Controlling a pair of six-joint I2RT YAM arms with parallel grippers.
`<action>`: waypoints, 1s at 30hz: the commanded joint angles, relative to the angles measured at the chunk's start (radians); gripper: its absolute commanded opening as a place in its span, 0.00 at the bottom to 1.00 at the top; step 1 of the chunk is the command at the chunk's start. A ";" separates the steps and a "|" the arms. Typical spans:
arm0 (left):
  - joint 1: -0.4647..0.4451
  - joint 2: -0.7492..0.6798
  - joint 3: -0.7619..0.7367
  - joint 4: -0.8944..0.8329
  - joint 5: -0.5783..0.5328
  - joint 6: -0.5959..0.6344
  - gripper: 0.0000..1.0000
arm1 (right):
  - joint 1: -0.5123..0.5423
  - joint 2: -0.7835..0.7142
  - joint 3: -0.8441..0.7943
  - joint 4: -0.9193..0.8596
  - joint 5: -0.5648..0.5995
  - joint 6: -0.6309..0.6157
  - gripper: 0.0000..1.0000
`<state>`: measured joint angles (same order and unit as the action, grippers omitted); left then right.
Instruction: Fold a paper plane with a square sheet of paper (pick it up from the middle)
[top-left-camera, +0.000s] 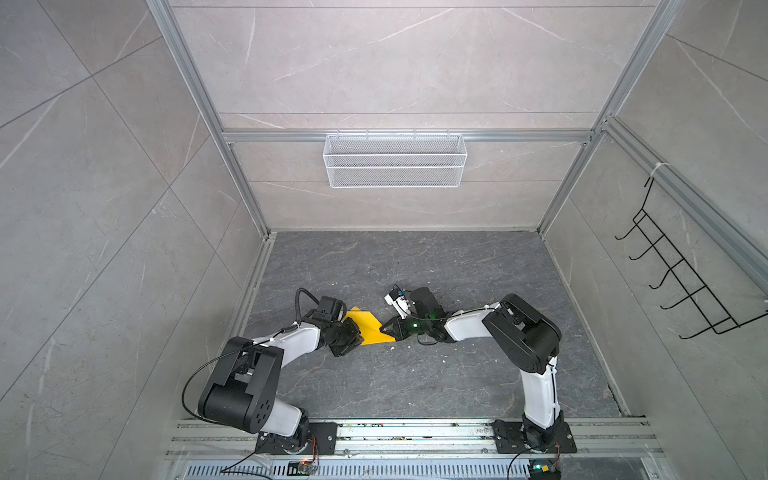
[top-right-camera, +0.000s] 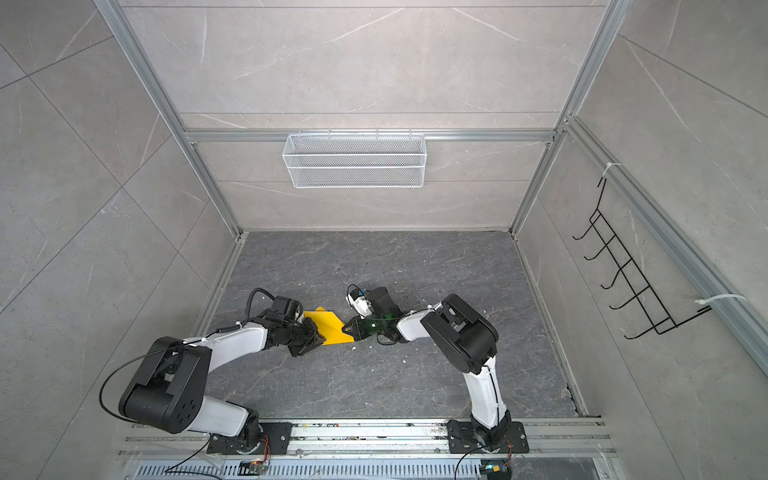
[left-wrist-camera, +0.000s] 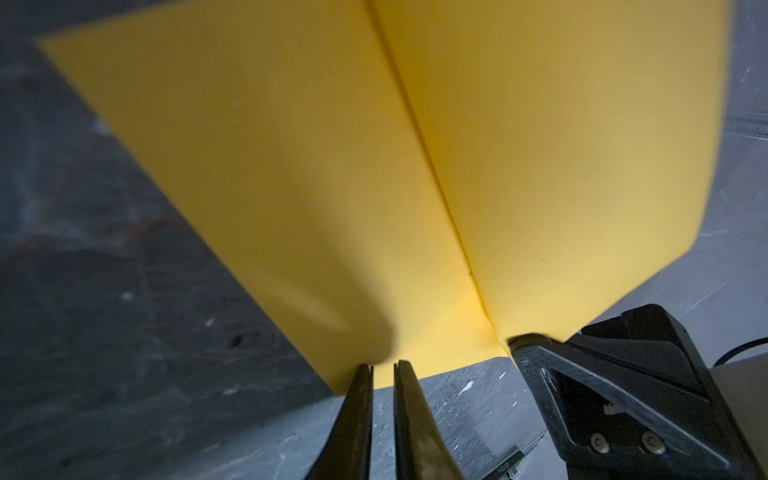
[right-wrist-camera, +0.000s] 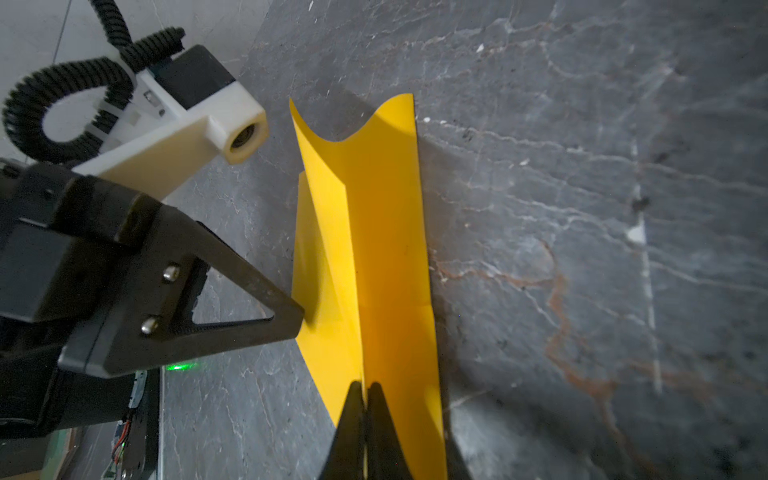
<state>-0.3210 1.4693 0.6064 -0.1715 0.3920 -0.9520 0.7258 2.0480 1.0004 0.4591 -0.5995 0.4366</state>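
Along the table's 6 o'clock edge a metal rail (top-left-camera: 415, 432) carries both arm bases. Beyond it, on the dark veined table (top-left-camera: 415, 374), the sheet of paper (top-left-camera: 368, 328) lies toward 9 o'clock from the table's middle, between the two grippers. It is bright yellow, plain and partly folded. In both top views it is an angular shape with a corner pointing to 12 o'clock. The left wrist view shows one straight crease dividing two smooth panels. In the right wrist view one panel stands up from that crease with its far edge curling, and the other lies lower beside it. The left gripper (left-wrist-camera: 384, 368), at the paper's 9 o'clock, has its jaws a narrow slit apart, tips resting on the paper near its edge. The right gripper (right-wrist-camera: 365, 388), at its 3 o'clock, has its jaws pressed together, pinching the crease. Farther off, a white wire basket (top-left-camera: 395, 160) hangs on the back wall at 12 o'clock, and a black hook rack (top-left-camera: 681, 282) on the side wall at 3 o'clock
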 joint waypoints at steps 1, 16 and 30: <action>-0.003 -0.008 0.021 -0.055 -0.006 0.031 0.17 | -0.006 0.037 0.027 -0.043 -0.019 0.031 0.05; -0.003 -0.032 0.045 -0.081 -0.009 0.042 0.17 | -0.011 0.067 0.067 -0.144 0.005 0.049 0.05; -0.003 -0.020 0.069 0.105 0.064 0.009 0.21 | -0.017 0.064 0.060 -0.131 -0.029 0.126 0.07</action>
<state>-0.3210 1.4338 0.6399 -0.1406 0.4160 -0.9318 0.7128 2.0933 1.0672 0.3561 -0.6376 0.5259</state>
